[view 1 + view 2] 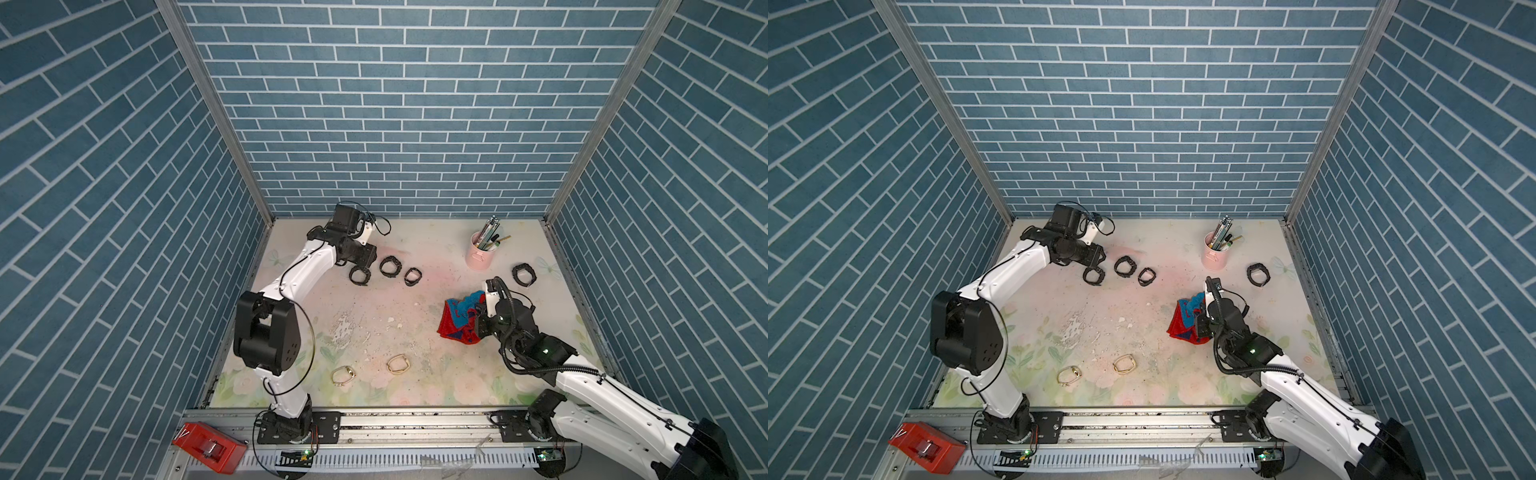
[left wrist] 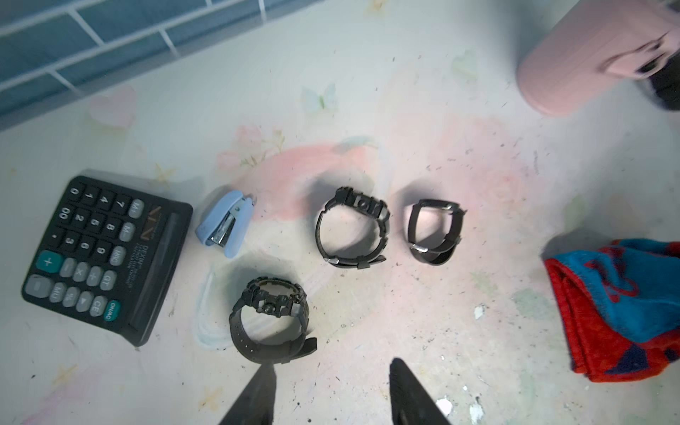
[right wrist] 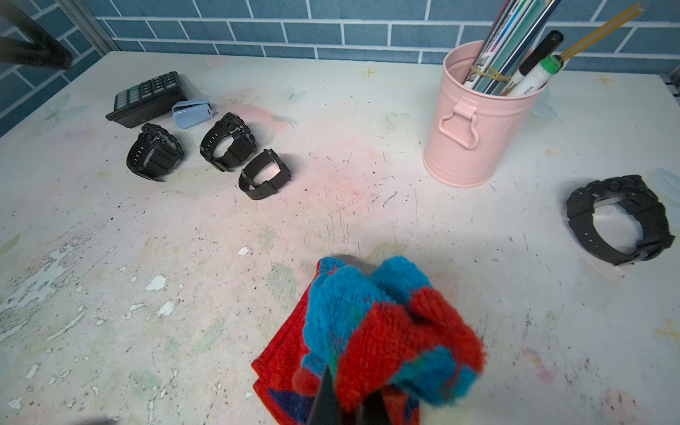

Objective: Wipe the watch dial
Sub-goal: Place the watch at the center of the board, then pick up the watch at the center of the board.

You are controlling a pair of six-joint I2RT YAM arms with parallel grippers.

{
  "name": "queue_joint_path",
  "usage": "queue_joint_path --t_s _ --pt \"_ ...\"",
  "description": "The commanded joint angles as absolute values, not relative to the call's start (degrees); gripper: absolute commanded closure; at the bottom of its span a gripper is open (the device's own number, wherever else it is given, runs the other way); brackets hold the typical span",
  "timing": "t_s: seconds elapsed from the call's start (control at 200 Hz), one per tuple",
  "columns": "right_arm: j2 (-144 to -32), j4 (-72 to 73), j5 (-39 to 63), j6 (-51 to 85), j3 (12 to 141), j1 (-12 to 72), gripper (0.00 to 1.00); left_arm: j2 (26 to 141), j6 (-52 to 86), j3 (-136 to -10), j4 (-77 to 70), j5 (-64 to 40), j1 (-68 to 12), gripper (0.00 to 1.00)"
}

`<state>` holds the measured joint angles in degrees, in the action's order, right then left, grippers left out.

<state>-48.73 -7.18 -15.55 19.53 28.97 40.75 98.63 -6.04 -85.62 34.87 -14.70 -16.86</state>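
**Left pincer point(image 2: 331, 362) spread by watch point(image 2: 270, 320); right pincer point(image 3: 349, 401) pinching cloth point(image 3: 386, 323)**

Left pincer: tips apart, nothing between them. One tip is just beside the watch strap; contact cannot be told. Watch stands on its side, far left on the counter point(image 1: 374, 316), with a second watch point(image 2: 353, 230) to its right. Right pincer is pressed onto the bunched red-blue cloth, right of centre, well apart from the watch.

Black calculator point(image 2: 106, 257) lies flat, keys up, with the blue stapler point(image 2: 226, 224) just beside it. Pink pail point(image 3: 474, 132) stands upright and holds pens point(image 3: 515, 48) (one bundle rubber-banded). Gold loop point(image 1: 343, 375) and second gold loop point(image 1: 399, 364), possibly bracelets, lie apart near the front of the table point(image 1: 415, 299). Red box point(image 1: 210, 446) rests beyond that edge
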Motion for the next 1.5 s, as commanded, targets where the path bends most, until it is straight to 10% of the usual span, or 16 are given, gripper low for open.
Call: queue_joint_path --t_s 0.0,0.465,0.675,1.1,1.495 --pt "-48.4 -6.2 -17.4 19.3 32.2 40.4 1.0 93.8 -3.8 -80.8 31.3 -17.7 -16.6 0.48" --pt "-50.4 -1.2 -19.8 15.6 35.2 37.9 1.0 63.4 10.2 -54.7 8.5 -20.5 -18.5 0.48" --pt "-52.1 2.7 -17.3 15.6 33.6 37.4 1.0 56.2 19.4 -52.0 14.0 -24.7 -18.1 0.0" --pt "-50.8 4.5 -17.8 16.1 29.7 37.3 1.0 55.1 19.1 -46.5 18.0 -22.6 -19.8 0.0" --pt "-51.6 3.6 -20.4 14.0 32.8 36.3 1.0 51.5 14.3 -37.2 14.4 -4.7 -48.9 0.0"
